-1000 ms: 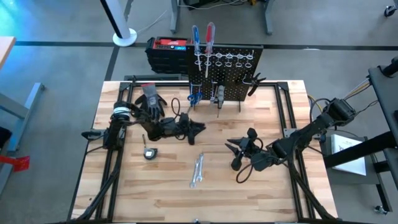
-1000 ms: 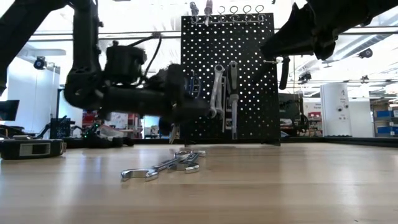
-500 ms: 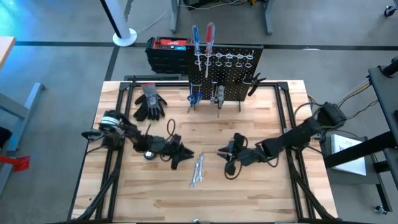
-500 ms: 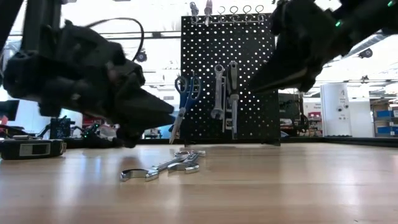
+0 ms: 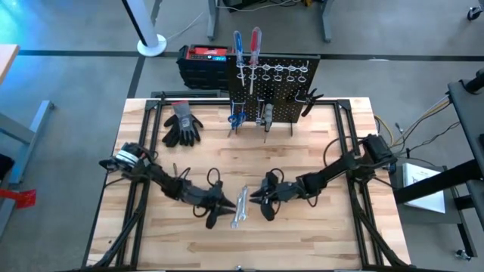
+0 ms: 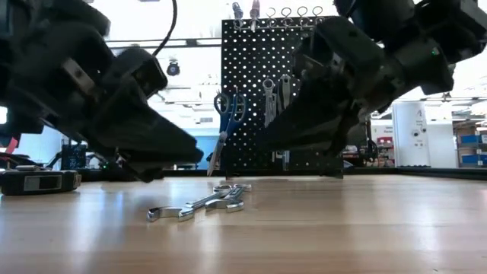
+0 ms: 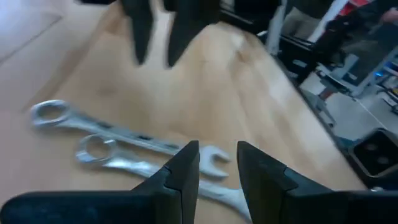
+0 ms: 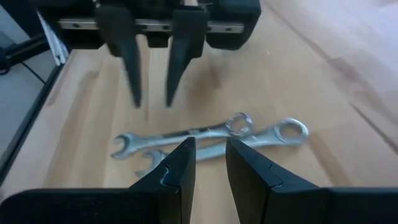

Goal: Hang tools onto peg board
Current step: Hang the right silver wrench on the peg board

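Two silver wrenches (image 5: pixel 240 207) lie side by side on the wooden table, near its middle front; they also show in the low view (image 6: pixel 202 204). My left gripper (image 5: pixel 221 211) is open just left of them, low over the table (image 7: pixel 217 155). My right gripper (image 5: pixel 261 200) is open just right of them (image 8: pixel 210 149). Both point at the wrenches (image 7: pixel 118 140) (image 8: pixel 205 134) and touch nothing. The black peg board (image 5: pixel 276 91) stands upright at the far edge. Red and blue screwdrivers (image 5: pixel 246 45), blue scissors (image 5: pixel 236 117), wrenches (image 5: pixel 266 113) and dark pliers (image 5: pixel 308 102) hang on it.
Grey-black work gloves (image 5: pixel 181 125) lie at the far left of the table. A red-topped black box (image 5: pixel 204 64) stands behind the board. A dark flat object (image 6: pixel 38 181) lies at the left in the low view. Black frame rails (image 5: pixel 355 151) run along the table's sides.
Both grippers have come down and toward the wrenches. My left gripper went toward the table's near edge. My right gripper went toward the left edge. They now face each other across the wrenches, which have stayed in place.
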